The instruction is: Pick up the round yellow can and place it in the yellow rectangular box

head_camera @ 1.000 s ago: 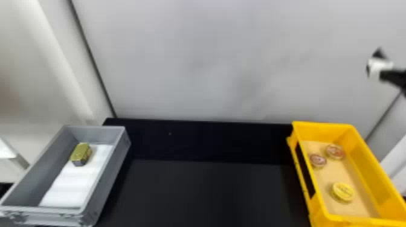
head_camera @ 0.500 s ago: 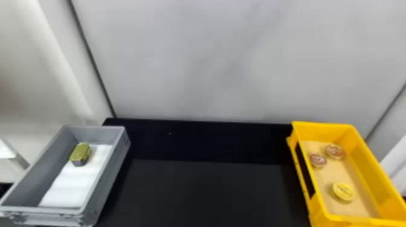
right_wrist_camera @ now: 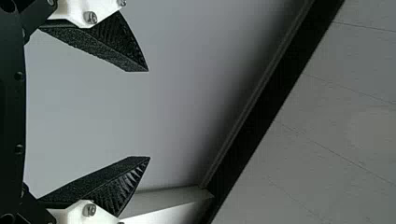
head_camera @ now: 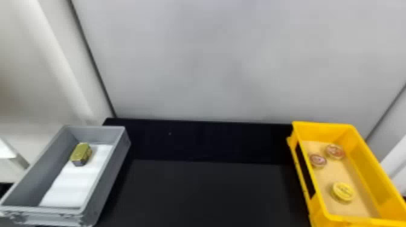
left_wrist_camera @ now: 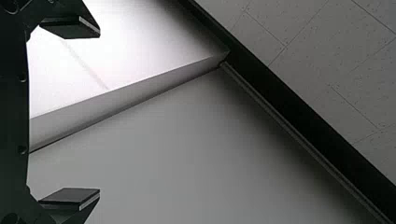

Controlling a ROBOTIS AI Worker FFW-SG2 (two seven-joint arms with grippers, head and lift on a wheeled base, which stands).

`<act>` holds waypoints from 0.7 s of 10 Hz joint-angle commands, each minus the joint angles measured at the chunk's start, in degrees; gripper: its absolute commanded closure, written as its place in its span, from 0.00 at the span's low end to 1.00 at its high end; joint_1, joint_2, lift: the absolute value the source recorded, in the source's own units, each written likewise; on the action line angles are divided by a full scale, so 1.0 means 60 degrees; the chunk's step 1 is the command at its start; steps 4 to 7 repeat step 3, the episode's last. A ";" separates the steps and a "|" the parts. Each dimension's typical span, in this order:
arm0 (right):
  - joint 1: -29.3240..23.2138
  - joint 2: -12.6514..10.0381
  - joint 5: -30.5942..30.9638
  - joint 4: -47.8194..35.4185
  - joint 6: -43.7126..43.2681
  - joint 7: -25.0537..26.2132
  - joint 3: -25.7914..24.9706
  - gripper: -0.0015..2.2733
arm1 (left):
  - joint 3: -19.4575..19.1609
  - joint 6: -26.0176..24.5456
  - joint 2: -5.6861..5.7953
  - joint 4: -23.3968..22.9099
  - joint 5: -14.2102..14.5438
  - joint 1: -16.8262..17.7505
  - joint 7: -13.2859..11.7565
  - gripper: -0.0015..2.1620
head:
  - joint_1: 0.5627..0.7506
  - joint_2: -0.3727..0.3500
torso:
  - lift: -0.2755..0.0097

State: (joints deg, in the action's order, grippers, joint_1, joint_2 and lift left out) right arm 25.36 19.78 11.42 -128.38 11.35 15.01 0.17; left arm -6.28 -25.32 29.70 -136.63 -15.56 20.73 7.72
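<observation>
"Starting with the surface, what is it like?"

"It is a flat black table [head_camera: 208,193], and behind it rises a smooth pale grey wall [head_camera: 211,60]. At eleven o'clock a dark seam [head_camera: 93,60] goes down this wall. In the left wrist view I also see grey ceiling tiles [left_wrist_camera: 336,56]."

"And where is the can of the task?"

"The round yellow can [head_camera: 343,192] is at four o'clock in the head view, inside the yellow rectangular plastic box [head_camera: 326,132]. From the can, one small round reddish can [head_camera: 317,161] lies at eleven o'clock, and a second round reddish can [head_camera: 334,151] at twelve. At eight o'clock is a grey rectangular plastic bin [head_camera: 108,172], where a gold-green block [head_camera: 81,152] rests on a white pad [head_camera: 75,181]."

"How do the jaws stand?"

"Both are spread. The left gripper [left_wrist_camera: 99,112] has its fingers wide apart, and so does the right gripper [right_wrist_camera: 149,114]."

"What is different from one second ago?"

"Then, the tip of the right arm was at the right edge, between two and three o'clock; now it has left this place. The yellow can keeps its same position."
</observation>
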 commanded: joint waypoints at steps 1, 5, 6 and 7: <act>-0.0008 0.0014 -0.0013 -0.0034 -0.0529 0.0164 0.0118 0.06 | 0.0050 -0.0030 -0.0025 0.0066 0.0001 0.0031 0.0047 0.04 | 0.53 0.59 | 0.93; 0.0167 0.0278 -0.0306 -0.0136 -0.0221 0.0149 0.0176 0.06 | 0.0094 0.0044 -0.0128 0.0095 0.0001 -0.0013 0.0047 0.04 | 0.53 0.59 | 0.93; 0.0167 0.0278 -0.0306 -0.0136 -0.0221 0.0149 0.0176 0.06 | 0.0094 0.0044 -0.0128 0.0095 0.0001 -0.0013 0.0047 0.04 | 0.53 0.59 | 0.93; 0.0167 0.0278 -0.0306 -0.0136 -0.0221 0.0149 0.0176 0.06 | 0.0094 0.0044 -0.0128 0.0095 0.0001 -0.0013 0.0047 0.04 | 0.53 0.59 | 0.93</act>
